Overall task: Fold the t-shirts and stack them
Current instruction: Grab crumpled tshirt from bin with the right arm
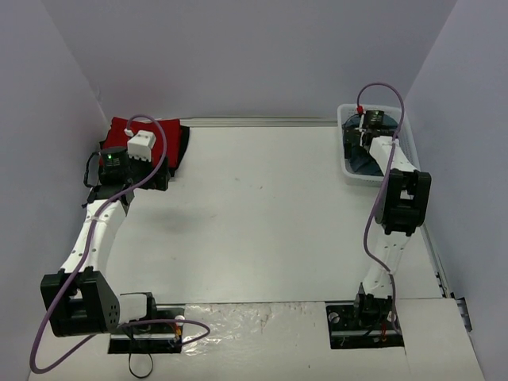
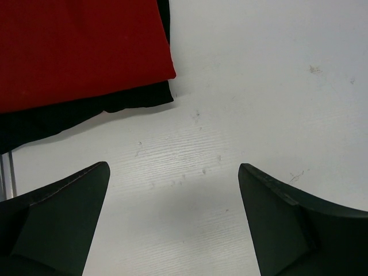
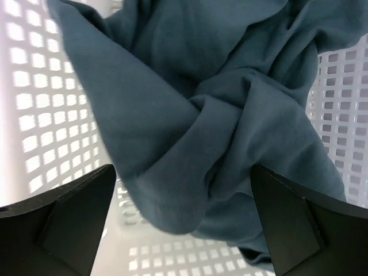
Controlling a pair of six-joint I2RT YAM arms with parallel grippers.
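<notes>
Right claw (image 3: 181, 172), spread wide, hangs over the teal shirt (image 3: 218, 115), crumpled and unfolded in the white basket (image 3: 34, 103); left claw (image 2: 173, 167), spread and empty, hovers over the bench (image 2: 259, 86) beside the red shirt (image 2: 75, 46), stacked folded on the black shirt (image 2: 69, 118).

Left arm (image 1: 91, 234) outstretched, jaws apart, right arm (image 1: 387, 258) likewise

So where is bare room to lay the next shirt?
The table is bare across its middle, between the red shirt on the black shirt far left and the basket far right. Crowded: that stack's corner and the basket, holding the blue shirt.
</notes>
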